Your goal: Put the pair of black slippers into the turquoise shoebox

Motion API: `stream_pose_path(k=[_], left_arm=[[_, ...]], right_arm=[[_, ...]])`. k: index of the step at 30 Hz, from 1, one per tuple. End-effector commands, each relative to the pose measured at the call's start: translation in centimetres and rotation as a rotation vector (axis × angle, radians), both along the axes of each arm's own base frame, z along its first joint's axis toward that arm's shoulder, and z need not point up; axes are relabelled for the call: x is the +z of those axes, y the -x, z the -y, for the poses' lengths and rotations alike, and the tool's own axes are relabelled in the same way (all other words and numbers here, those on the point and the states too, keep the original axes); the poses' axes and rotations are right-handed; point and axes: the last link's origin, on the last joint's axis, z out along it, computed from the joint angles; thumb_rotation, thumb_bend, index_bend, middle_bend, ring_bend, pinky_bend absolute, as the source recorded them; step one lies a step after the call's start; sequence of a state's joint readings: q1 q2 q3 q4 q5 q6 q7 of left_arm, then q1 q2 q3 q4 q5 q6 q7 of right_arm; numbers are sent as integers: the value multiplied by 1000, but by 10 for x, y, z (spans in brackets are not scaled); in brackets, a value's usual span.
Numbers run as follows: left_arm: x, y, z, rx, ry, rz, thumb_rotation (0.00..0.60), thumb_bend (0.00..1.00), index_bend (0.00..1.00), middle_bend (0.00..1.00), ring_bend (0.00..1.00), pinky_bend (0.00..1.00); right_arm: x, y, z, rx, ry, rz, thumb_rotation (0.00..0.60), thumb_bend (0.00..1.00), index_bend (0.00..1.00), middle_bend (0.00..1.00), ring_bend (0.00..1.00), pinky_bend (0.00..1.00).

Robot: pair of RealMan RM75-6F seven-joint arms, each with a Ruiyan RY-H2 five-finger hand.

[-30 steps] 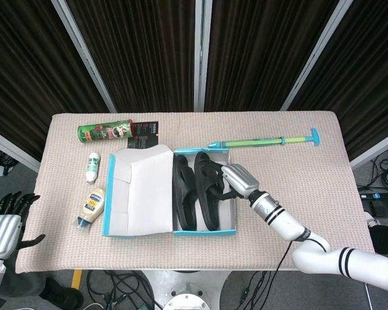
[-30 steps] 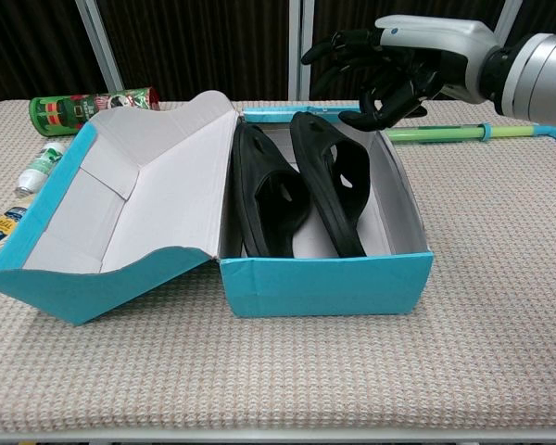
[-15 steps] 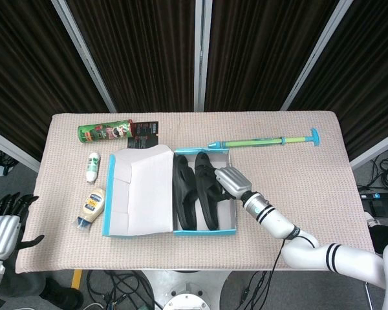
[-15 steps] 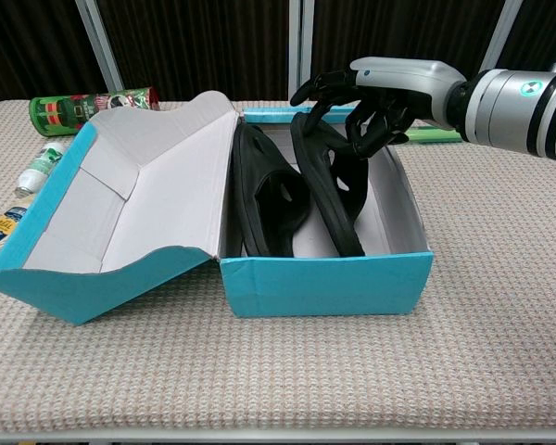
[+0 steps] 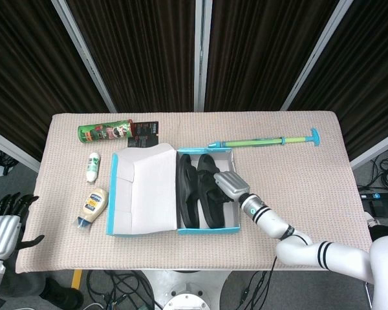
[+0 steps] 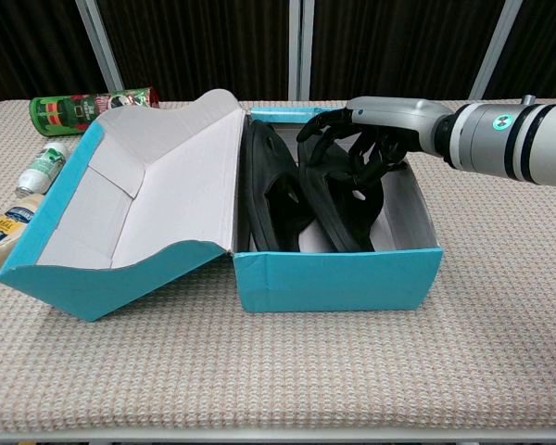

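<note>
The turquoise shoebox (image 5: 207, 230) (image 6: 338, 278) stands mid-table, its white-lined lid (image 5: 145, 190) (image 6: 139, 213) flung open to the left. Both black slippers lie side by side inside it, tilted on edge: one (image 5: 187, 194) (image 6: 271, 199) by the lid hinge, the other (image 5: 209, 200) (image 6: 338, 209) to its right. My right hand (image 5: 225, 184) (image 6: 361, 139) reaches down into the box, and its spread fingers press on the right slipper's strap without gripping anything. My left hand (image 5: 3, 226) hangs off the table's lower left corner, fingers apart and empty.
A green snack can (image 5: 103, 132) (image 6: 93, 104) and a black packet (image 5: 145, 129) lie behind the box. A white bottle (image 5: 92, 166) (image 6: 44, 162) and a mayonnaise bottle (image 5: 90, 206) (image 6: 5, 227) lie left of it. A long green-and-turquoise rod (image 5: 265, 140) lies at the back right.
My right hand has come down from above the box's back edge into the box, onto the right slipper. The box has slid slightly to the right. The left hand has not moved.
</note>
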State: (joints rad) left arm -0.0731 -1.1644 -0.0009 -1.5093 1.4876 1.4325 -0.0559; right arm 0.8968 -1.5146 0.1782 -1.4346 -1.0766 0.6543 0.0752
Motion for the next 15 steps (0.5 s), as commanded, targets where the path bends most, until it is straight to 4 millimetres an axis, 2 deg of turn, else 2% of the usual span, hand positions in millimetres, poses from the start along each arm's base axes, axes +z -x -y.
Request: stream_pose_path(k=[1, 5, 10, 15], left_arm=[[0, 0, 0, 0, 0, 1, 600, 28, 165, 120, 41, 33], [-1, 0, 0, -2, 2, 1, 600, 30, 165, 120, 41, 33], [0, -1, -1, -6, -3, 3, 600, 29, 165, 120, 41, 33], [0, -2, -2, -13, -4, 2, 600, 29, 165, 120, 41, 33]], right_arm=[[-2, 1, -1, 3, -3, -11, 600, 409, 157, 267, 644, 901], [1, 1, -1, 1, 4, -10, 600, 407, 147, 245, 643, 902], [14, -5, -4, 17, 35, 41, 600, 318, 9, 117, 637, 901], [31, -4, -5, 31, 73, 71, 600, 252, 0, 30, 628, 901]])
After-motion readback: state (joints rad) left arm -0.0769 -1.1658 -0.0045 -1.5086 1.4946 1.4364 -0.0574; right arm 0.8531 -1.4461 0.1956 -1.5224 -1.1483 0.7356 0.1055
